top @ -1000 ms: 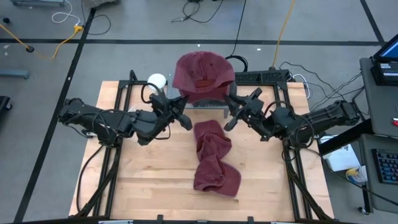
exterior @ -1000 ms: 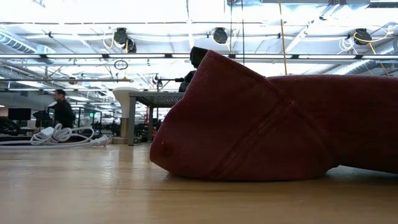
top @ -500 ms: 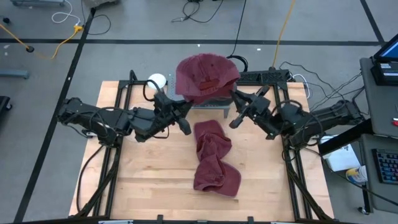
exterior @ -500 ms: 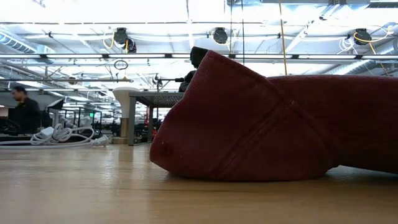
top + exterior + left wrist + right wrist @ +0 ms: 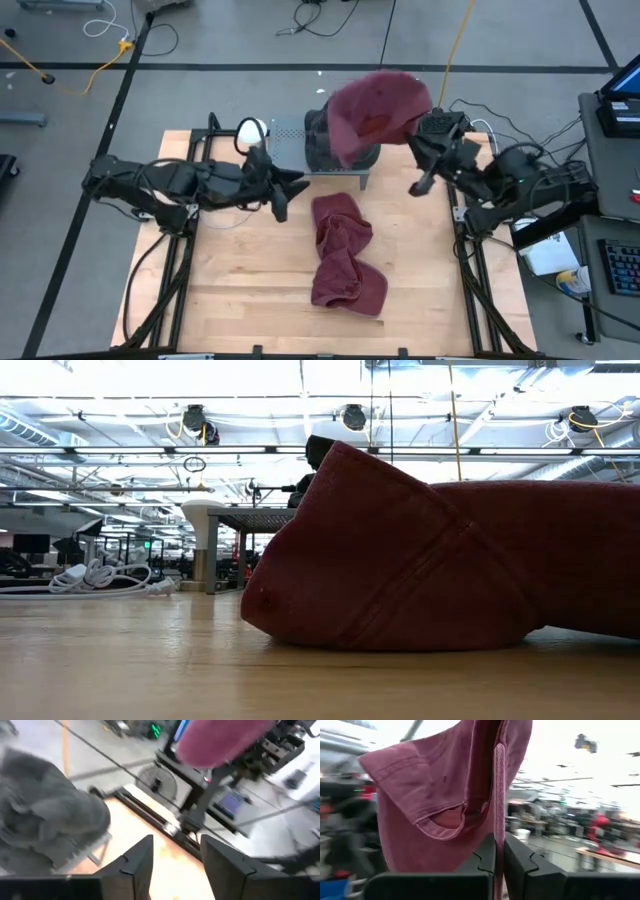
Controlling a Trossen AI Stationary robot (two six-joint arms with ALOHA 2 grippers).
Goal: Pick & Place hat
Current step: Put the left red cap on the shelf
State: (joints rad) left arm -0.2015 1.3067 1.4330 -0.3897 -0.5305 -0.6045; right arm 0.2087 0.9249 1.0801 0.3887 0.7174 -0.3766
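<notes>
The stand [image 5: 335, 150] sits at the far middle edge of the table [image 5: 230, 290]. Just right of the stand, lifted above its top, hangs 1 hat [image 5: 378, 108] from the right gripper [image 5: 412, 150]. Near the stand's left side, over the table, is the left gripper [image 5: 281, 188]. In front of the stand, 2 more hats [image 5: 340, 250] lie piled on the table's middle.

Both arms are dark, jointed and trailing black cables, each ending in a two-fingered black hand [image 5: 283, 188] [image 5: 418, 172].
</notes>
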